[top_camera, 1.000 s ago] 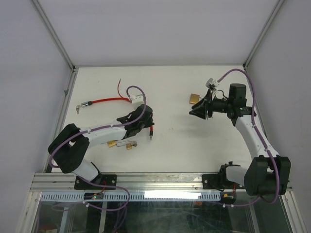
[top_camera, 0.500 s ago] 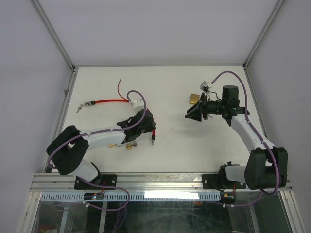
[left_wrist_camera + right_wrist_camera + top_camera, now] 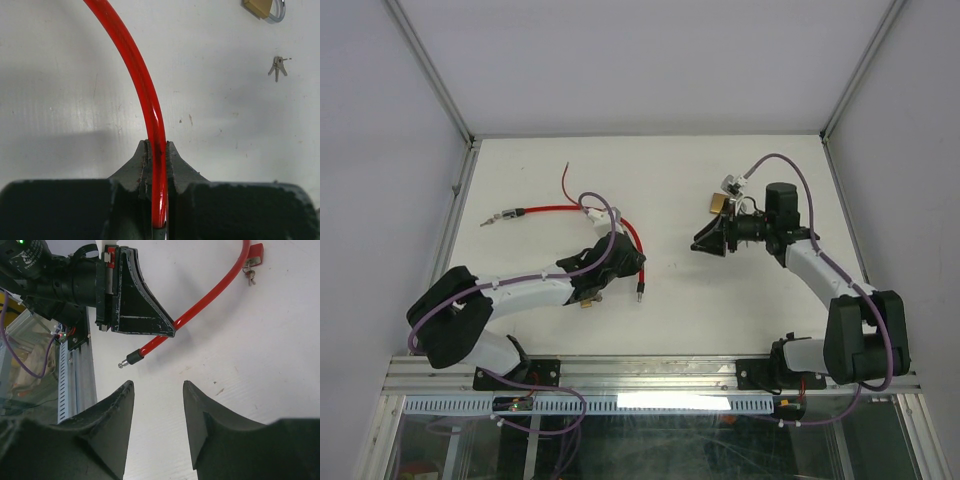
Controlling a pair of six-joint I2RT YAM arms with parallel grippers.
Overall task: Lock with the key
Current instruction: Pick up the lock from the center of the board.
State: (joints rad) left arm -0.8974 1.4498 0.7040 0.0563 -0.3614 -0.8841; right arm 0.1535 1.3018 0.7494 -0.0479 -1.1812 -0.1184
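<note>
A red cable lock lies across the left half of the table. My left gripper is shut on the cable a short way from its black-capped pin end, and that end hangs free beyond the gripper. In the right wrist view the pin end points to the lower left, away from the gap of my right gripper, which is open and empty just short of it. The red lock head, with keys hanging from it, lies further back. My right gripper faces the left gripper.
A brass padlock lies beside the right arm and also shows in the left wrist view as a padlock, with a loose bunch of keys near it. Another small brass lock lies under the left arm. Metal rails edge the table.
The left arm has swung right and pulled the cable's pin end toward the middle. The right arm has reached left toward it. Neither gripper has changed its opening.
</note>
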